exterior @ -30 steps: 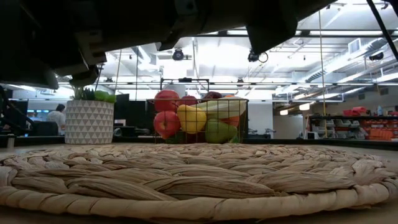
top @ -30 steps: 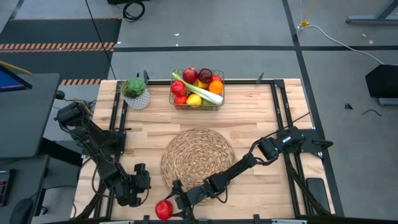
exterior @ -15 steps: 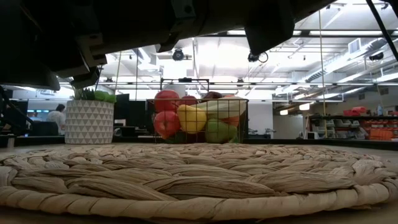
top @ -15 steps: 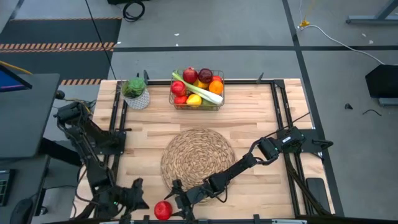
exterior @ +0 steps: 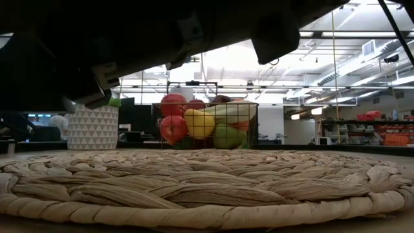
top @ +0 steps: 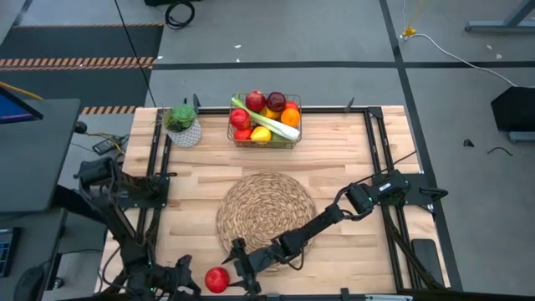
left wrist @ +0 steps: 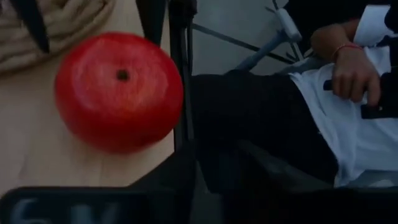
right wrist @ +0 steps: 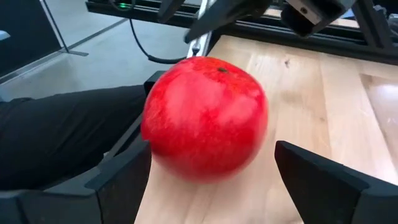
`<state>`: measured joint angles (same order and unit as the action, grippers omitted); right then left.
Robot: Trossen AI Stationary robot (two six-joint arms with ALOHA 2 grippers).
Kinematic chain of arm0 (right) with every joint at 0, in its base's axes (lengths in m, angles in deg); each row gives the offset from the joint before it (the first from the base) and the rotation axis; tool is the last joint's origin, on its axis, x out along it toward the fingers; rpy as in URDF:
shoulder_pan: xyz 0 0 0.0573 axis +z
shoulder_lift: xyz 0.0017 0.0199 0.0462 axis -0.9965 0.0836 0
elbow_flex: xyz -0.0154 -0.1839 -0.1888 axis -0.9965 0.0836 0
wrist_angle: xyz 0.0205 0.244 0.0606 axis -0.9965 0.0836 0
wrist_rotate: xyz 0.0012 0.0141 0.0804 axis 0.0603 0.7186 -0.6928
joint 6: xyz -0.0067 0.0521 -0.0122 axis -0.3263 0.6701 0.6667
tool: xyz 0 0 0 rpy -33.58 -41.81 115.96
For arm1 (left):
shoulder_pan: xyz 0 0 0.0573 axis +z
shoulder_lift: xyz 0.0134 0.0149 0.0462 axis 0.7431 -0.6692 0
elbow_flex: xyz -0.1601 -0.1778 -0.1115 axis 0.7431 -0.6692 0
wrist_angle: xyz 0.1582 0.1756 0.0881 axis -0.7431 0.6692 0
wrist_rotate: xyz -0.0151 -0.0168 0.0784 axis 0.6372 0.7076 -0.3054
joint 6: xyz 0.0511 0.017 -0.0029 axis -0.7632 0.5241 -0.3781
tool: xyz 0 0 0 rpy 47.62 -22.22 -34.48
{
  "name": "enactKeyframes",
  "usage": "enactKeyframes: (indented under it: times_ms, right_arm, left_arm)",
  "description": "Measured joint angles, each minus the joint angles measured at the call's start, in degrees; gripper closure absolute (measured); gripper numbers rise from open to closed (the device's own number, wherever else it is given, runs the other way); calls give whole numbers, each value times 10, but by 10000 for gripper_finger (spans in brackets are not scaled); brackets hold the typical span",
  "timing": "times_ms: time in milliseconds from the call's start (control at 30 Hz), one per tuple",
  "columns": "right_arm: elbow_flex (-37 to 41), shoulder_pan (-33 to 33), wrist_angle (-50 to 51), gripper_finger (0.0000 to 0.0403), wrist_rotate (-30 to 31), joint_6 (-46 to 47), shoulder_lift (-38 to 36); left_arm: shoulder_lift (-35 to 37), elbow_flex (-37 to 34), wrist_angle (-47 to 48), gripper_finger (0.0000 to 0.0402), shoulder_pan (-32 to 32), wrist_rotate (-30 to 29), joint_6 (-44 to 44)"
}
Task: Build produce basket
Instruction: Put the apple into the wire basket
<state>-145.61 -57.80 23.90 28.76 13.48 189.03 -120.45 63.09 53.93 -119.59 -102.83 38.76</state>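
A red apple (top: pixel 217 279) is at the wooden table's near edge, just in front of the round woven mat (top: pixel 266 213). My right gripper (top: pixel 231 269) is low at the apple, with one finger on each side. My left gripper (top: pixel 182 276) is open, left of the apple at the near edge, and faces it (left wrist: pixel 118 90). The wire basket (top: pixel 265 122) stands at the far middle. It holds red apples, an orange, a lemon and a leek. My right gripper comes in level from the table's right, and the apple sits between its fingers. I cannot tell whether either finger touches it.
A white pot with a green plant (top: pixel 183 125) stands left of the basket. The mat fills the table's middle (exterior: pixel 207 188). A seated person's lap and hand (left wrist: pixel 348 68) show just beyond the near edge. Bare wood lies to the right of the mat.
My left gripper has gone toward the table's near edge and up a little, and now stands beside the apple on its left. My right gripper and the apple have stayed where they were.
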Motion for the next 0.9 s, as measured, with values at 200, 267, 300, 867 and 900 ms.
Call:
enactKeyframes:
  times_ms: [200,267,300,867,900]
  right_arm:
    - [0,0,7,56,0,0,0]
    - [0,0,13,56,0,0,0]
    - [0,0,15,56,0,0,0]
    - [0,-1,7,56,0,10,0]
    - [0,-1,2,56,0,16,0]
  left_arm:
    - [-7,0,-4,188,-17,0,65]
    - [-7,0,-3,160,-24,0,90]
    - [-7,0,-2,146,-27,0,103]
    - [-70,0,38,81,29,-32,153]
    - [-70,-1,37,82,35,-32,142]
